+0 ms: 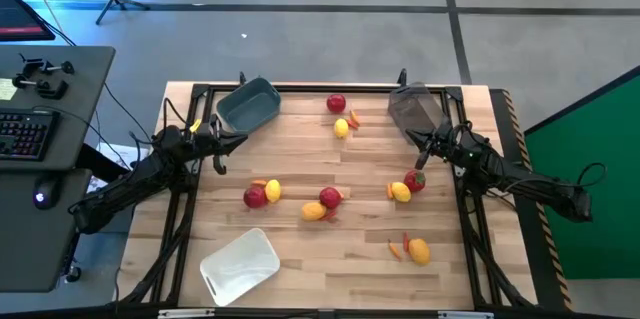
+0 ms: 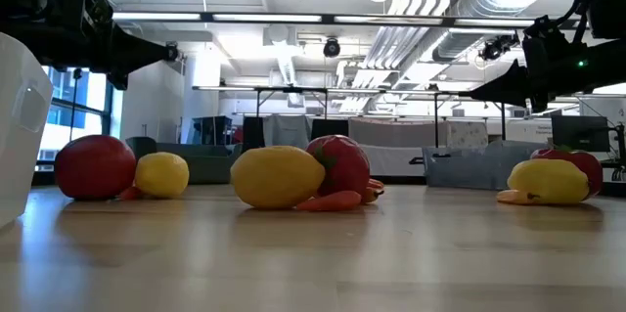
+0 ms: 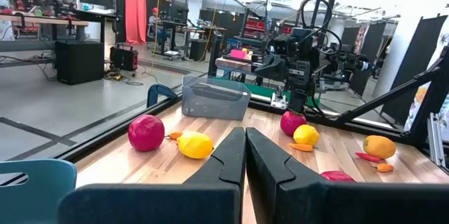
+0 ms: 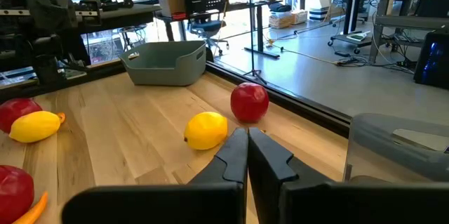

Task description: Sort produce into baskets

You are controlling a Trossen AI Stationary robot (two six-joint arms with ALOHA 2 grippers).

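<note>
The produce lies scattered on the wooden table: red fruits, yellow lemons, and small orange peppers. The blue-grey basket stands at the far left, the dark translucent basket at the far right, and the white basket at the near left. My left gripper hovers shut and empty near the blue-grey basket; its fingers meet in the left wrist view. My right gripper hovers shut and empty near the dark basket; it also shows in the right wrist view.
A black frame runs around the table's edges. A desk with a keyboard stands to the left of the table. Bare wood lies between the fruit groups in the middle and along the near edge.
</note>
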